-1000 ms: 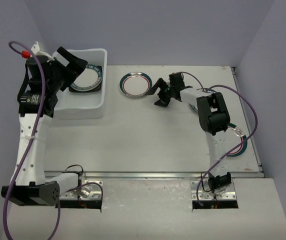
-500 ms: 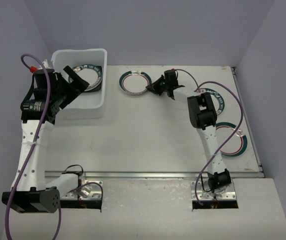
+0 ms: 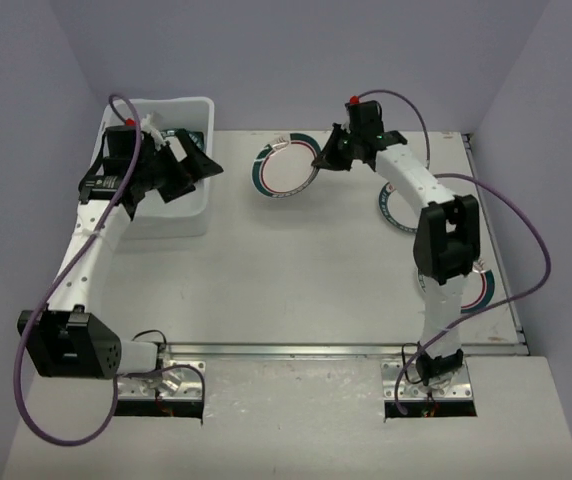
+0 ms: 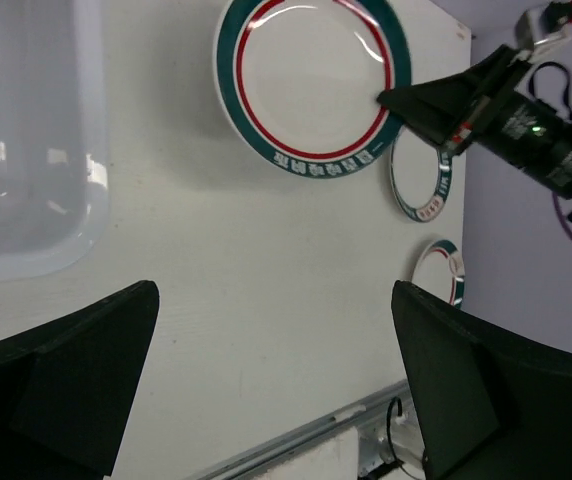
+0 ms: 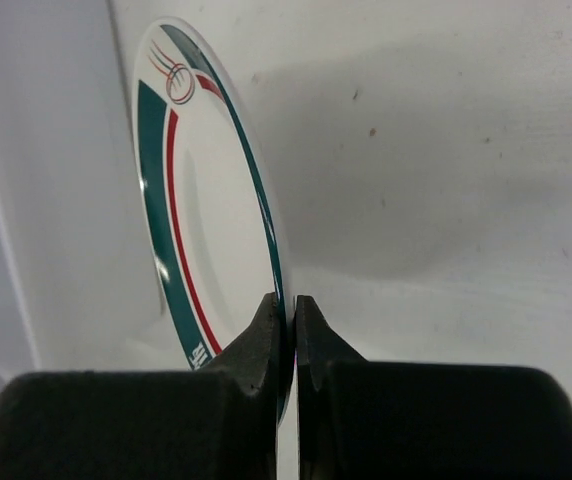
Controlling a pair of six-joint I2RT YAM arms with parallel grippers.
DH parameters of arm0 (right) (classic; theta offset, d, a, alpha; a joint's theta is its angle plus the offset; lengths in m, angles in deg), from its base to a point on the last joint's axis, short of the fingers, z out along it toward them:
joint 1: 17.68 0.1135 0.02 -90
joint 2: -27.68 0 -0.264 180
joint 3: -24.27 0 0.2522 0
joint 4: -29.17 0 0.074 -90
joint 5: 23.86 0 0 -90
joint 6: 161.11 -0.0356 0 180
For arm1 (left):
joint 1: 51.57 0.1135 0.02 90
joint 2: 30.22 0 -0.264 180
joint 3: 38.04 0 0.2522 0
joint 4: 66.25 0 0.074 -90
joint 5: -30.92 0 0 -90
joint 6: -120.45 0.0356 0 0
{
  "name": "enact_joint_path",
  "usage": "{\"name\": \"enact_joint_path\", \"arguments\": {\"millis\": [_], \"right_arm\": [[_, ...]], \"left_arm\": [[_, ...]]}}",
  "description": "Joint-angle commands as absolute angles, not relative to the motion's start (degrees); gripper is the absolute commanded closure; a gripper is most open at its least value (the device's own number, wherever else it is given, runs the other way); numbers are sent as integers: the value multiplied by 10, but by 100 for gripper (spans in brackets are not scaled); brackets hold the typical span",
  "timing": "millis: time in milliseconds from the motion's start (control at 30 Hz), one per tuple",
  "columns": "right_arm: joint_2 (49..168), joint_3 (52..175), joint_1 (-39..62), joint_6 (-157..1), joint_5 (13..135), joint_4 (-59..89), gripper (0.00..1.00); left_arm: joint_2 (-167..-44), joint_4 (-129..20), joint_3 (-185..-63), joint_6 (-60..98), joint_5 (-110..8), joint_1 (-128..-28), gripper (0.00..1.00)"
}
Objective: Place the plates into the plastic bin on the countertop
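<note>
Plainly, the right end effector point(image 5: 288, 312) pinches only the thin rim of a plate point(image 5: 201, 200) tilted up from the table point(image 3: 266, 280), right of the bin point(image 3: 171, 222), so it could slip or swing, while the left end effector point(image 3: 188, 172) gapes wide.

A round white plate point(image 3: 284, 172) with a teal rim and a red inner ring is held tilted by its edge in the right gripper point(image 3: 319, 160) over the pale countertop point(image 3: 296, 270), a second plate point(image 3: 398, 207) and a third plate point(image 3: 478, 290) of like pattern are laid flat towards the right edge, and the white translucent plastic bin point(image 3: 156, 218) is set at the far left corner
</note>
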State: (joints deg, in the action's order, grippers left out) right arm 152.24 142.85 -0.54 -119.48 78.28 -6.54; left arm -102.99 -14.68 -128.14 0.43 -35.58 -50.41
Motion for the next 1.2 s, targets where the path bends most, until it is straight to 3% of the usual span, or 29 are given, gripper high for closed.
{"name": "enact_joint_path", "arguments": {"millis": [0,100,200,267,333,400,433,467,533,600,633,800,867,1000,1167], "right_arm": [[1376,1416,-15,-1047,960,-176,100],[1353,1414,-19,-1046,1116,-198,100],[1298,1372,-11,-1076,1160,-156,100],[1269,1325,-11,-1109,1175,-97,100],[1253,1315,-11,-1123,1179,-85,100],[1252,1320,-11,-1127,1182,-88,100],[1252,1321,-11,-1127,1183,-89,100],[1251,1318,-10,-1127,1178,-91,100],[1248,1313,-11,-1127,1160,-94,83],[1242,1299,-12,-1129,1142,-99,20],[1239,1290,-15,-1130,1126,-101,1],[1213,1245,-45,-1132,1038,-139,1],[1184,1198,-67,-1132,1011,-143,1],[1149,1136,-85,-1127,1014,-144,1],[1116,1089,-90,-1110,1044,-147,1]], "left_arm": [[-1083,-328,-1247,-7,-172,-530,0],[-1103,-386,-1251,-17,-139,-552,0],[-1125,-447,-1249,-45,-117,-564,1],[-1137,-451,-1252,-43,-118,-569,8],[-1143,-455,-1251,-43,-118,-571,44],[-1145,-462,-1245,-48,-116,-571,95],[-1145,-462,-1244,-48,-116,-571,99],[-1143,-462,-1245,-49,-117,-571,100],[-1139,-459,-1247,-51,-125,-571,100],[-1133,-450,-1255,-52,-149,-570,100],[-1131,-441,-1261,-54,-167,-568,100],[-1128,-374,-1302,-94,-297,-509,100],[-1125,-351,-1299,-151,-354,-427,100],[-1131,-372,-1275,-194,-441,-335,100],[-1181,-395,-1294,-227,-551,-298,98]]}}
